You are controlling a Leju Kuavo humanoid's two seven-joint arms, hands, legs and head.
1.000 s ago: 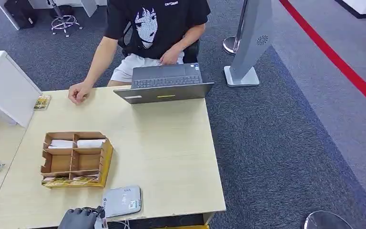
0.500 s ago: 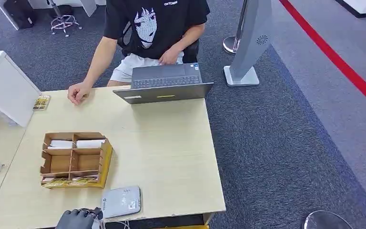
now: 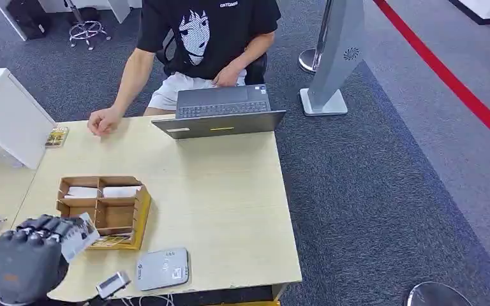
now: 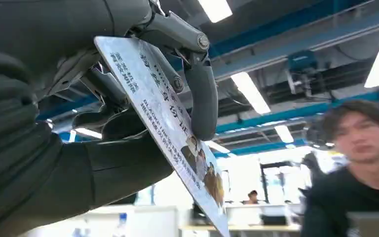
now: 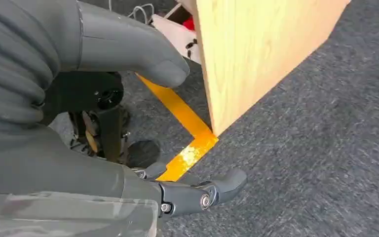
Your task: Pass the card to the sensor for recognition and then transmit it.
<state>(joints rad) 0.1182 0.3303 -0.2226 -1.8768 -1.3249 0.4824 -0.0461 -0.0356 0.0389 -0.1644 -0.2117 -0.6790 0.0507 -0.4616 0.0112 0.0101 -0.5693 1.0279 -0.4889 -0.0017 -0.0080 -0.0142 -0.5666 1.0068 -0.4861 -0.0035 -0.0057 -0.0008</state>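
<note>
A printed card (image 3: 78, 236) sits pinched in the robot's left hand (image 3: 29, 261) at the lower left of the head view. In the left wrist view the card (image 4: 168, 123) is clamped between the thick thumb and the darker fingers (image 4: 202, 94), its printed face and small photos showing, one long edge jutting free.

Just right of the hand, near the bottom edge of the frame, a flat grey sensor (image 3: 162, 268) lies on the pale wooden counter (image 3: 223, 191). A small grey camera on the robot's left arm shows at the counter's near edge between hand and sensor. Behind the hand stands a cardboard organizer (image 3: 103, 211) with white items in its far compartments.

The right hand (image 5: 177, 192) hangs low beside the counter's side panel, above grey carpet and a strip of yellow floor tape; it holds nothing and its fingers are loosely apart.

At the upper middle of the head view a person (image 3: 198, 38) sits behind an open laptop (image 3: 220, 111), one hand resting on the counter.

The card looks lifted and already scanned. The next move likely calls for carrying it forward, away from the sensor, and handing it to the person.
</note>
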